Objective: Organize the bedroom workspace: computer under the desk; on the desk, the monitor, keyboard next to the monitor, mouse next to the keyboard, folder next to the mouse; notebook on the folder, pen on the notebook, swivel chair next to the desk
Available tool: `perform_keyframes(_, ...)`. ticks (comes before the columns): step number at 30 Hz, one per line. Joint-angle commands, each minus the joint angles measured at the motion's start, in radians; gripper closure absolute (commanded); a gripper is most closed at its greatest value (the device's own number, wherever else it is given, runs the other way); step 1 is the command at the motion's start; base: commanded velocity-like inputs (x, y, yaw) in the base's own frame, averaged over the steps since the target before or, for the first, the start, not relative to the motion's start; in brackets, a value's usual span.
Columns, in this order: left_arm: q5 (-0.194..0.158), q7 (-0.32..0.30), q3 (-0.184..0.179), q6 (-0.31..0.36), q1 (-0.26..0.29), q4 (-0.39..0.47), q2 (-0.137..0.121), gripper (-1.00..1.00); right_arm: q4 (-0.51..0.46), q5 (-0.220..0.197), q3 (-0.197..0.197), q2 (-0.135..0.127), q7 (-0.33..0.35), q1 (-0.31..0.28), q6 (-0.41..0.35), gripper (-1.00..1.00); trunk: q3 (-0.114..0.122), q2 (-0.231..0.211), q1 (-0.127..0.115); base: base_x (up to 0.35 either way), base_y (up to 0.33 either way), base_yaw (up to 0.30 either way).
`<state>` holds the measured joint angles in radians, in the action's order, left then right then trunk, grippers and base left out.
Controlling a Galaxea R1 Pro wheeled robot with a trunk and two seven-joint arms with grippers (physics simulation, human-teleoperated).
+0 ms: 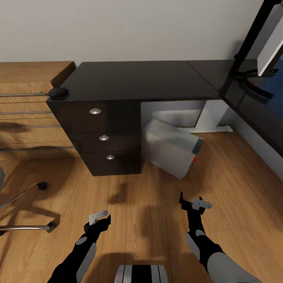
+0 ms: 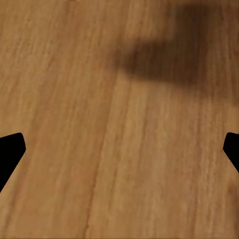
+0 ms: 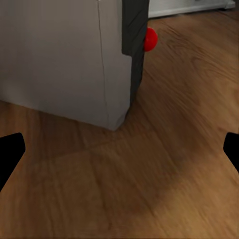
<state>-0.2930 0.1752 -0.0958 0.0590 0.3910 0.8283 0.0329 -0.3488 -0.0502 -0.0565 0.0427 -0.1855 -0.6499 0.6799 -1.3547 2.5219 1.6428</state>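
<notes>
Leaning tilted on the wood floor (image 1: 243,188), the pale grey computer (image 1: 169,147) sits partly beneath the black tabletop (image 1: 137,80), beside its three dark drawers (image 1: 103,137). A small dark mouse (image 1: 58,92) rests at the tabletop's left corner, and the monitor (image 1: 271,43) stands at far right. Both the left gripper (image 1: 99,218) and right gripper (image 1: 192,203) hover over the floor, jaws spread wide and holding nothing, with the chair base (image 1: 23,196) to the left.

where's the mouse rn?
Head view: the mouse sits on the desk's front-left corner, above the top drawer and beside the wooden chest, far from the monitor at right.
</notes>
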Motion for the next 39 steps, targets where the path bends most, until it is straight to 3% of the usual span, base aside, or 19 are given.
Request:
perform_keyframes(1, -0.009, 0.007, -0.003, 0.004, 0.000, 0.002, -0.001, -1.00, 0.001, -0.005, -0.003, 0.001, 0.004, 0.000, 0.004, -1.00, -0.001, 0.000, 0.000, 0.111, -0.004, 0.000)
perform_keyframes(34, -0.009, 0.008, -0.003, 0.002, 0.000, -0.027, -0.001, -1.00, 0.000, -0.005, -0.003, 0.000, 0.004, 0.000, 0.004, -1.00, -0.001, 0.000, 0.000, 0.155, 0.000, 0.000)
perform_keyframes(39, -0.007, 0.005, -0.003, -0.047, -0.001, -0.058, -0.007, -1.00, 0.000, -0.005, -0.004, -0.007, 0.004, 0.000, 0.004, -1.00, -0.001, 0.000, 0.000, 0.012, 0.000, 0.000)
